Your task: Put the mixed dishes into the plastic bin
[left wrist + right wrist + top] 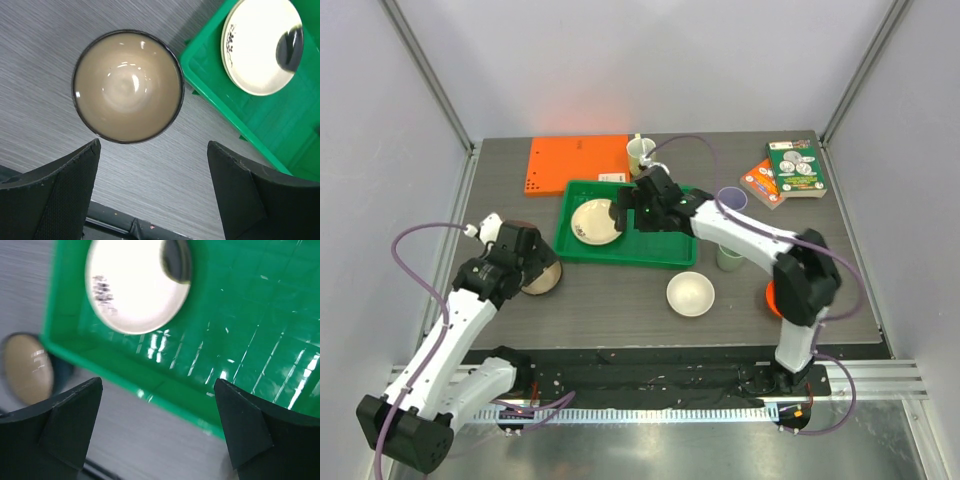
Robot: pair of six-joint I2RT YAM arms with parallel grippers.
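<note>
The green plastic bin [655,250] holds one cream plate [592,222] with a dark motif; a second plate does not show. My right gripper [623,216] hovers open and empty over the bin's left part, beside the plate [135,287]; in its own view the gripper [157,407] is above the bin's near rim [165,395]. My left gripper [535,262] is open and empty just above the brown bowl [542,277], which stands on the table left of the bin. In the left wrist view the gripper [152,167] is near the bowl [127,85].
A white bowl [690,293], a sage-green cup [728,260], a lavender cup [732,199] and an orange-red bowl [769,297], half hidden by the right arm, stand right of the bin. An orange board [578,165], a cup with a spoon [640,152] and two boxes [795,168] are at the back.
</note>
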